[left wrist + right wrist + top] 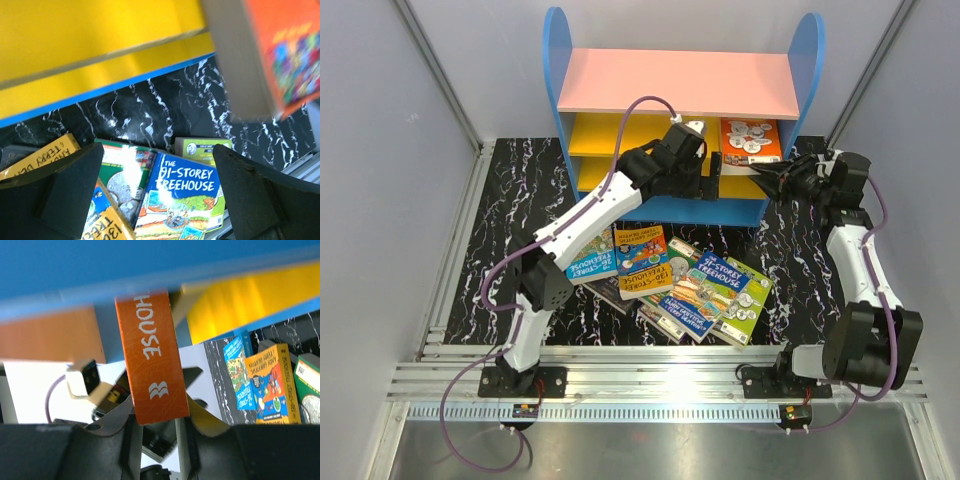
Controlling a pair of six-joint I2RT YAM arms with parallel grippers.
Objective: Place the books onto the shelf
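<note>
The orange book (150, 355) stands at the right end of the shelf (556, 60), in the compartment under the pink top board (670, 85), with its cover tilted toward the near side. The right gripper (156, 415) has its fingers pinched on the book's near edge by the spine — the wrist view shows them tight on either side of it. The left gripper (159, 147) hangs at the shelf front just left of the book, fingers spread wide with nothing between them. The step looks like seating this book. The sound way is a firm but shallow pinch and a straight push toward the far side until the book's foot is well onto the yellow board (620, 130). It should then be tipped upright against the right blue side panel (807, 90), not left leaning out. The left arm should keep off the book's left face, or only steady it — a nudge there could topple it. Release is safe only once the book stands by itself. The other books (680, 280) lie in a loose overlapping pile on the table (510, 220), on the near side of the shelf.
</note>
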